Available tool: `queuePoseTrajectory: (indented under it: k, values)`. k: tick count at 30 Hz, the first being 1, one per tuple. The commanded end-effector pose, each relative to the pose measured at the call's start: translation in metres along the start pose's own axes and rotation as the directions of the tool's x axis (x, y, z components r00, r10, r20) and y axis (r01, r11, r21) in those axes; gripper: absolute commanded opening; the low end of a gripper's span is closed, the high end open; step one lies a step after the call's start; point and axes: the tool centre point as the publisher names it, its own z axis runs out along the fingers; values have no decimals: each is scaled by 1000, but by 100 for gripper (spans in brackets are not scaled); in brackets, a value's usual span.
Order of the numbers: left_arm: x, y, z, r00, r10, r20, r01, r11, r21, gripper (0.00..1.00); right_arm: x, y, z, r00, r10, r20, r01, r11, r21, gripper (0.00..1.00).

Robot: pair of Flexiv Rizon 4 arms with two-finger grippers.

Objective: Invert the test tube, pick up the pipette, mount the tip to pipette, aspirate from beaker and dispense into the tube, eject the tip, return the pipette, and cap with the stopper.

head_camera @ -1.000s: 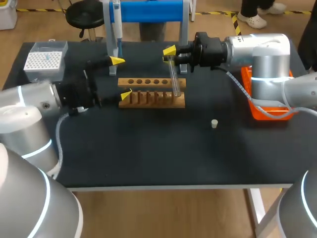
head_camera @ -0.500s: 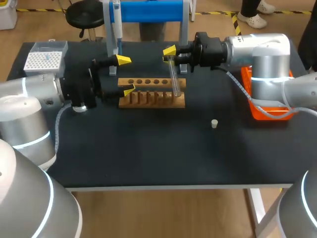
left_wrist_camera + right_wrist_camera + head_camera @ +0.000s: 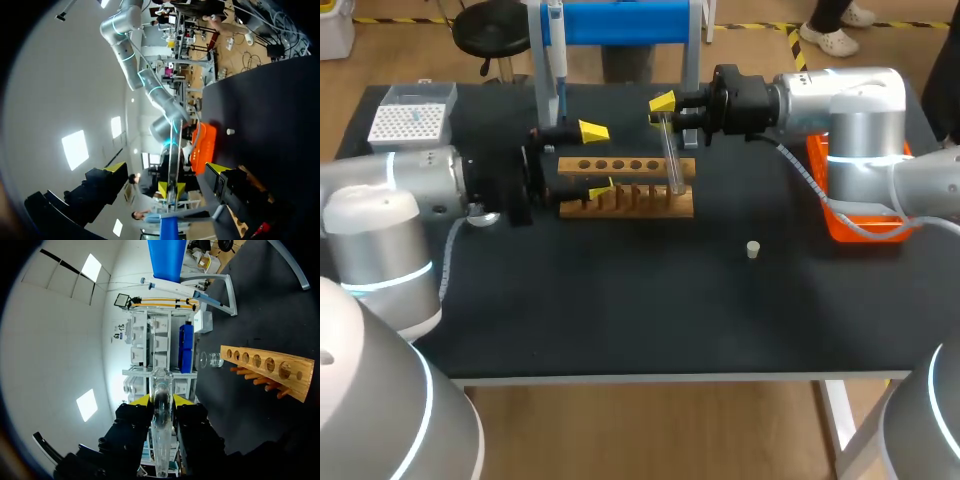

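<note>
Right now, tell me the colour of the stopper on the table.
Off-white; the stopper shows best in the head view.

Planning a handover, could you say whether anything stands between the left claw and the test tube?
Nothing visible: the right claw's test tube shows clear ahead of the open left claw; the rack sits beside one finger.

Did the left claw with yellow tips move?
Yes. The left gripper moved to the right above the table, closer to the brown wooden test tube rack.
</note>
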Motion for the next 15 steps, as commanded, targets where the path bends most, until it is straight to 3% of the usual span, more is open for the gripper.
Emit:
queuePoseTrajectory:
  k: [1, 15]
  values:
    - [1, 0, 15, 1000, 17, -18, -16, 999, 31, 100, 0, 1, -1, 1000, 0, 1, 0, 1000, 3, 0]
    - [5, -8, 53, 999, 39, -23, -36, 990, 140, 100, 0, 1, -1, 1000, 0, 1, 0, 1000, 3, 0]
